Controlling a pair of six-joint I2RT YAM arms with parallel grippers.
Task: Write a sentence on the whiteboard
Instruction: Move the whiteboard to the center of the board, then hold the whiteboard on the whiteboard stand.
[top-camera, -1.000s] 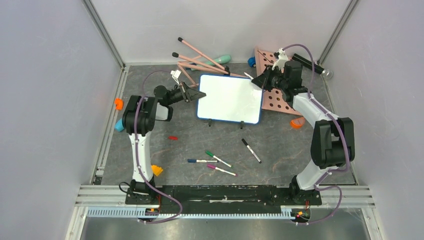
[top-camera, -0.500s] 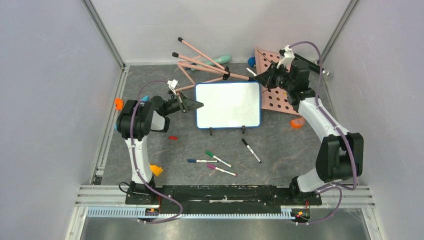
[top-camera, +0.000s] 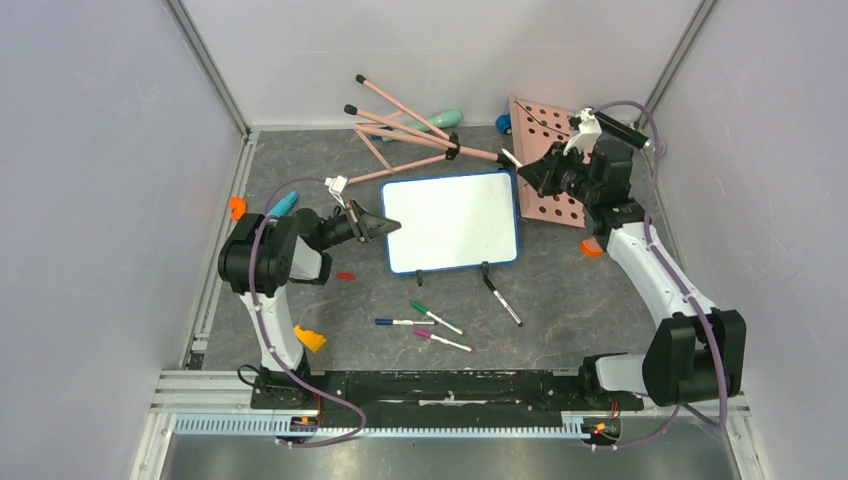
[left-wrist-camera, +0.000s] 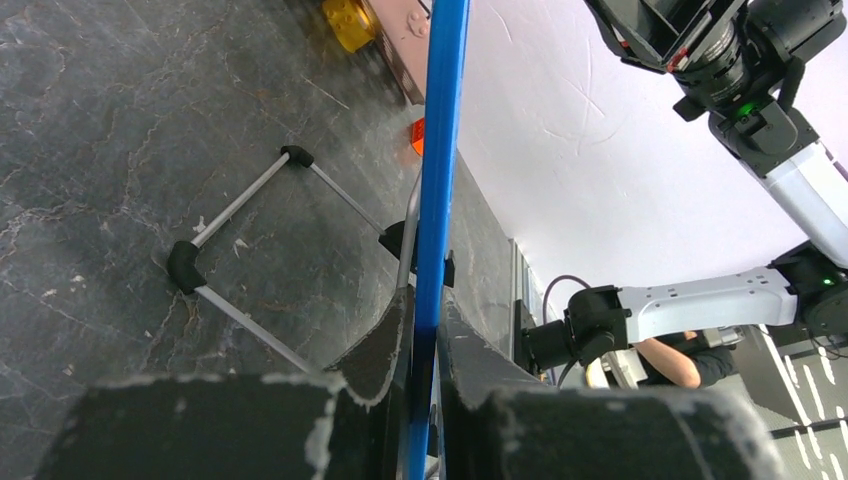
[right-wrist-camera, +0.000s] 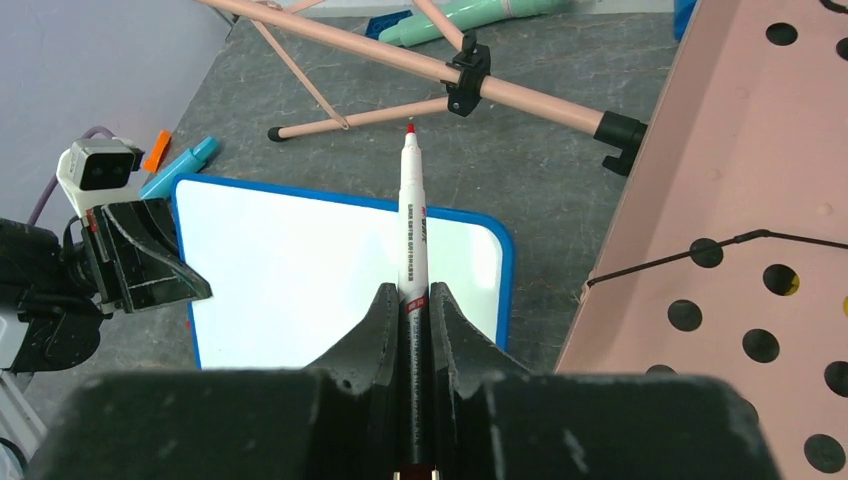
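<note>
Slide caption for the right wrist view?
Right gripper grips a red-tipped marker by the blank whiteboard; left gripper clamps the board's edge.

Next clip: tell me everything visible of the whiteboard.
The whiteboard is a small rectangle with a smooth white face, blue rim and rounded corners. The face is blank; no writing shows. It sits centrally, slightly askew, on thin wire legs with black feet at its near edge. The left gripper is shut on its left rim. The right gripper holds a red-tipped marker beyond the far right corner, no contact visible.
</note>
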